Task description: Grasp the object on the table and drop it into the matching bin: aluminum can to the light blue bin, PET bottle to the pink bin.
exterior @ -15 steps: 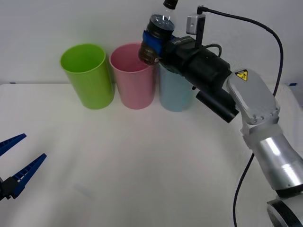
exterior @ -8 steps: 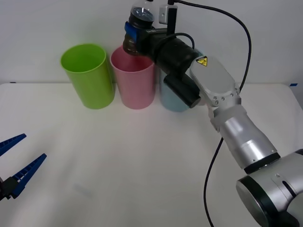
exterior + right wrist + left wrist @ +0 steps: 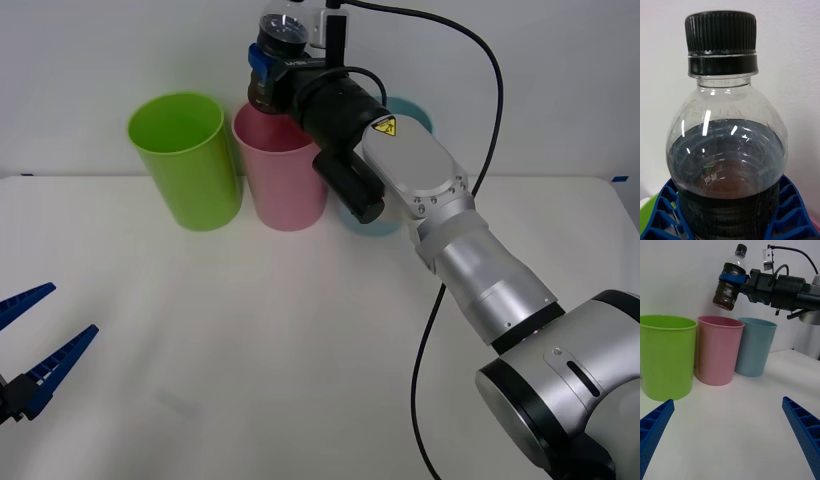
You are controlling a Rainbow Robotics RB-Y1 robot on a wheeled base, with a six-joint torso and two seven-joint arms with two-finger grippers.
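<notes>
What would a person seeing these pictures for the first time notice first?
The right end effector holds the PET bottle, black cap up, in the air above the pink bin. That bin stands on the white table between a lime green bin and the light blue bin. The left end effector waits open, well above the table.

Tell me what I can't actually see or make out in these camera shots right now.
- Front view: most of the light blue bin is hidden behind the right arm.
- Front view: the PET bottle is cut off by the top edge.
- Right wrist view: the bottle's lower body is covered by the right claw.
- The inside of the pink bin is hidden by its own wall.
</notes>
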